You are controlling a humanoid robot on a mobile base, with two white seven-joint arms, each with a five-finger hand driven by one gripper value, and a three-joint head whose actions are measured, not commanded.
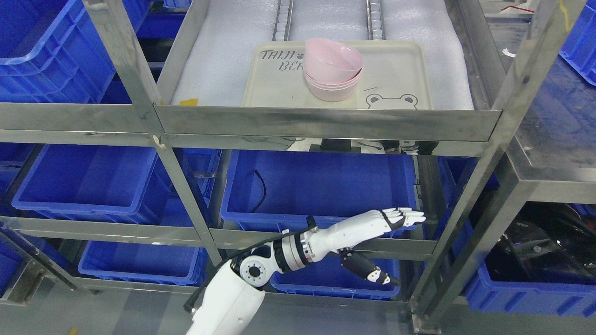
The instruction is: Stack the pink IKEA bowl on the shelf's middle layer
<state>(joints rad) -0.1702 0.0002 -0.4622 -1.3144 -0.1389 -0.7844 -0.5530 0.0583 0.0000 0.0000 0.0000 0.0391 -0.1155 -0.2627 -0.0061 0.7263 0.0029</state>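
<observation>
Well above the left hand [372,223], its fingers flat and empty, a cream tray [400,74] lettered "TAIJI" holds stacked pink bowls [332,70].

The light is bright, cool and even from above, with soft glare and reflections on the steel shelf frame [326,122] and a pale sheen on the blue bins [321,186], while shadows stay weak, the lower right corner is dark, and focus is mostly sharp.
</observation>
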